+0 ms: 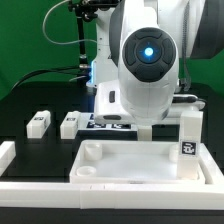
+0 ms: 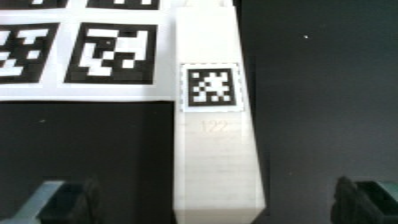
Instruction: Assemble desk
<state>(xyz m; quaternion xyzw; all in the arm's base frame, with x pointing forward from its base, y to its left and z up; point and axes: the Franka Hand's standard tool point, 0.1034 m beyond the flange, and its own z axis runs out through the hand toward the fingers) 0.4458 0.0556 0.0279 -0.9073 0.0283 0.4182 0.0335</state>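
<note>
One leg (image 2: pixel 214 140) lies between the open fingers (image 2: pixel 63 200) of the gripper (image 2: pixel 214 205), not yet gripped. Step in hand, as I judge it: picking up a leg. Next move calls for lowering and closing squarely across it.

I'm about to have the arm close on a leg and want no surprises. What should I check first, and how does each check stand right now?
1. Gripper open: ok, jaws wide apart.
2. Leg between the fingers: ok, roughly centred.
3. Fingers clear of the leg: ok, dark gaps on both sides.
4. Leg free of the marker board: cannot tell; it lies along the board's edge.
5. Desk top rim-up: ok.
6. Gripper height over the table: cannot tell.
</note>
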